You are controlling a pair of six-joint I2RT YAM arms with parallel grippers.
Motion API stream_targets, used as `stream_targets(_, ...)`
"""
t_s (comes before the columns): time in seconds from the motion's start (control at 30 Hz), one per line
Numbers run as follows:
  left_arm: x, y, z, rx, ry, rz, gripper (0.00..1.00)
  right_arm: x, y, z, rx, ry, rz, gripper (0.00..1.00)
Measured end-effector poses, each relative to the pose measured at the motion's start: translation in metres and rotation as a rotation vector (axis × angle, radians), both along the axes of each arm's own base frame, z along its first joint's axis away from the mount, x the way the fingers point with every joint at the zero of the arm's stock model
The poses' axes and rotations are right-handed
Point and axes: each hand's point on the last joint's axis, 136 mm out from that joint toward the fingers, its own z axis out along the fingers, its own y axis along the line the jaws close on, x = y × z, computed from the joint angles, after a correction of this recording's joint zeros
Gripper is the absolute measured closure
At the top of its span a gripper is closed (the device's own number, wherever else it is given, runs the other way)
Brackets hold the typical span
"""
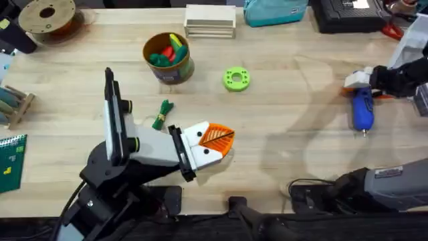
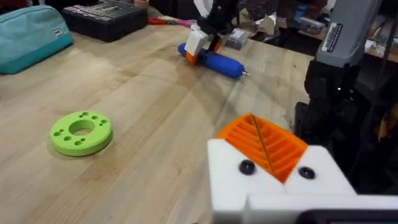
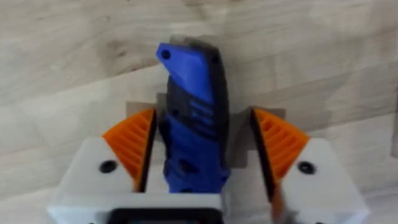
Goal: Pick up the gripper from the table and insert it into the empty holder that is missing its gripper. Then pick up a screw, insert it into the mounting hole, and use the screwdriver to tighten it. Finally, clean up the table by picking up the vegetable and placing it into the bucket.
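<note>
The blue screwdriver [image 1: 362,110] lies on the table [image 1: 294,134] at the right, bit toward me. My right gripper [image 1: 358,82] is open, and its orange pads [image 3: 134,146] straddle the screwdriver's [image 3: 193,130] rear end, with a gap on one side. My left gripper [image 1: 224,137] is shut near the front middle, its orange pads [image 2: 264,143] pressed together with nothing between them. A dark screw head [image 2: 247,167] sits in each white mount. The green vegetable [image 1: 162,114] lies left of centre. Behind it stands the bucket [image 1: 168,59]. A loose gripper tip, an empty holder and a loose screw are out of view.
A green ring disc [image 1: 236,78] lies mid-table. Along the back edge are a filament spool [image 1: 47,17], stacked wooden blocks [image 1: 210,20], a teal pouch [image 1: 274,10] and a black case [image 1: 348,13]. A wooden rack [image 1: 13,104] and a green board [image 1: 10,161] are at the left edge.
</note>
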Motion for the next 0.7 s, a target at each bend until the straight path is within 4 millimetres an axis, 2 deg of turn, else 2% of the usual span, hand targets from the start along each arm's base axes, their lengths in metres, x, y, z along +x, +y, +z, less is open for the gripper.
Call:
stream_targets(0.1, 0.000, 0.000, 0.000, 0.000, 0.000, 0.000, 0.997, 0.003, -0.003, -0.001, -0.009, -0.009, 0.000, 0.383)
stream_targets(0.13, 0.000, 0.000, 0.000, 0.000, 0.000, 0.000, 0.997, 0.003, -0.003, -0.001, -0.008, -0.010, -0.001, 0.420)
stream_targets(0.17, 0.000, 0.000, 0.000, 0.000, 0.000, 0.000, 0.997, 0.003, -0.004, 0.000, -0.015, -0.011, 0.002, 0.604)
stream_targets(0.23, 0.000, 0.000, 0.000, 0.000, 0.000, 0.000, 0.997, 0.003, -0.006, 0.000, -0.023, -0.012, 0.004, 0.862)
stream_targets(0.27, 0.000, 0.000, 0.000, 0.000, 0.000, 0.000, 0.997, 0.003, -0.007, 0.000, -0.024, -0.013, 0.003, 0.954)
stream_targets(0.57, 0.000, 0.000, 0.000, 0.000, 0.000, 0.000, 0.997, -0.003, -0.001, 0.002, 0.017, 0.001, -0.070, 0.969)
stream_targets(0.7, 0.000, 0.000, 0.000, 0.000, 0.000, 0.000, 0.997, -0.005, 0.014, 0.014, 0.088, -0.030, -0.102, 0.969)
